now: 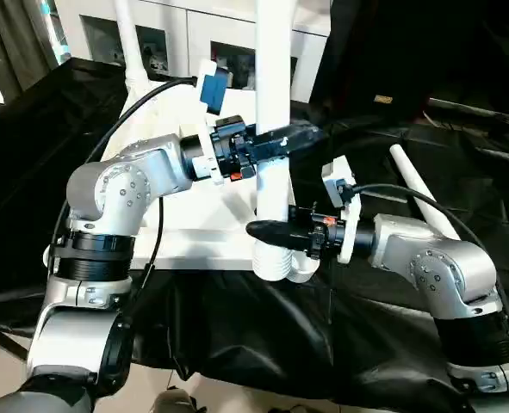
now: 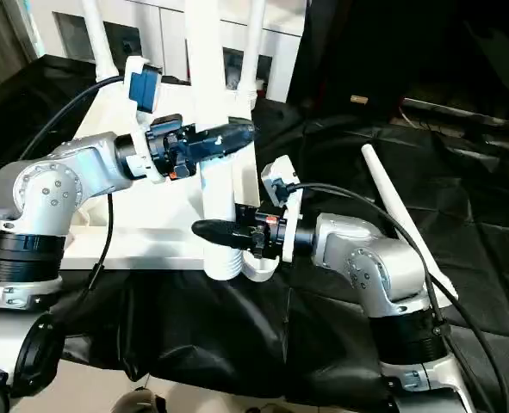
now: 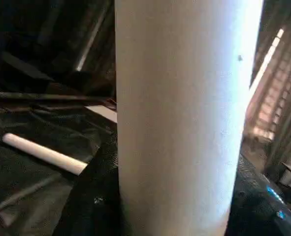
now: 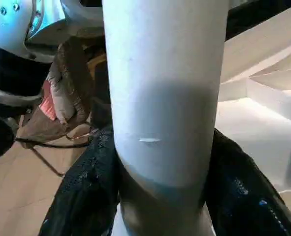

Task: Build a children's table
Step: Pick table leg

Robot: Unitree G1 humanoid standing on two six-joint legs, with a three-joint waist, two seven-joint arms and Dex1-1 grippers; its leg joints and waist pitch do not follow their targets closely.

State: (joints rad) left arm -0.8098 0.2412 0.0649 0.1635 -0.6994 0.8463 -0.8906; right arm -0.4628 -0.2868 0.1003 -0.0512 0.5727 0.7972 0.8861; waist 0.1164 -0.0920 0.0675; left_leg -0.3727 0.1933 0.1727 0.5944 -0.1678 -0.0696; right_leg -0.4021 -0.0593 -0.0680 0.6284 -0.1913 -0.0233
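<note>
White tapered plastic leg [image 1: 272, 112] upright above near corner socket [image 1: 282, 262] of white ribbed tabletop [image 1: 198, 225], long axis vertical. Left gripper [image 1: 299, 138] clamped high on leg, right gripper [image 1: 267, 231] clamped low, nearer socket. Spare white leg [image 1: 422, 189] lying rightward on black cloth [image 1: 263, 335].
</note>
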